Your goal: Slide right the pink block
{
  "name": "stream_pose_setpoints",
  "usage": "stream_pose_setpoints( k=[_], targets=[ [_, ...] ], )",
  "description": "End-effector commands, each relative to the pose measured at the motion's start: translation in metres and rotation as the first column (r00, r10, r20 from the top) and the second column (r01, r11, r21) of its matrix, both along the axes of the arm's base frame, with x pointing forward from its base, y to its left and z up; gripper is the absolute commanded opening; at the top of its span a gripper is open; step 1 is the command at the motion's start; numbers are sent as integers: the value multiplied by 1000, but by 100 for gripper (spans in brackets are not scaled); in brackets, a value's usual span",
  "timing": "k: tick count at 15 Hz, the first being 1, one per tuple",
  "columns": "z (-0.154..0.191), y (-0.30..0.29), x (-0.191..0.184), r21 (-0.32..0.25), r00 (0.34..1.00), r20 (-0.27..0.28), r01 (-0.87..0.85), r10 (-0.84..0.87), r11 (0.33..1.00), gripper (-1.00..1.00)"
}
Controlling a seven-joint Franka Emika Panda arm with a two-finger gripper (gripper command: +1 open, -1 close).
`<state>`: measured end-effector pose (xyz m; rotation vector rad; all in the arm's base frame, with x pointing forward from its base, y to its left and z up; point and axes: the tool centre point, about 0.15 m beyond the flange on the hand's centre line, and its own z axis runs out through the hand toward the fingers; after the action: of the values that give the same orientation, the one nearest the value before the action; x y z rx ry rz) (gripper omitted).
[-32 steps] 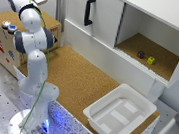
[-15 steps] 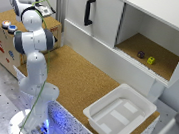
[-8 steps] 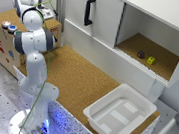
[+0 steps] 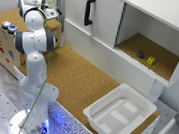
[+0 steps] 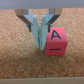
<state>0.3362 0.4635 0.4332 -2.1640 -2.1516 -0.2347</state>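
Lowered slightly, the arm (image 4: pixel 34 37) hovers — closed gripper (image 5: pixel 40 46) touching one pink block (image 5: pixel 55 41)

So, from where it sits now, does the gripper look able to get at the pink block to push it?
Probably yes. In the wrist view the gripper has its fingers close together right beside the pink block, seemingly touching its side, with only bare cork surface around them. In the exterior view the block is hidden behind the arm.

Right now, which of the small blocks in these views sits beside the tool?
The pink block marked "A", right beside the tool. The yellow block and dark one sit in the open cupboard.
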Motion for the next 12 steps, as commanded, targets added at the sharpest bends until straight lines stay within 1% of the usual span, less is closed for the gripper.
stream_pose_setpoints(
  k=[1, 5, 7, 9, 10, 12],
  targets=[
    [-1, 5, 41, 20, 999, 47, -1, 0, 1000, -100],
    [-2, 15, 53, -6, 997, 74, -18, 18, 1000, -100],
    [-3, 19, 57, -8, 997, 74, -9, 9, 1000, -100],
    [-1, 22, 61, -30, 998, 69, -4, 6, 1000, -100],
    [6, 23, 58, -46, 998, 64, -22, 25, 999, -100],
    [27, 19, 44, -96, 997, 43, -66, 70, 993, -100]
  ],
)
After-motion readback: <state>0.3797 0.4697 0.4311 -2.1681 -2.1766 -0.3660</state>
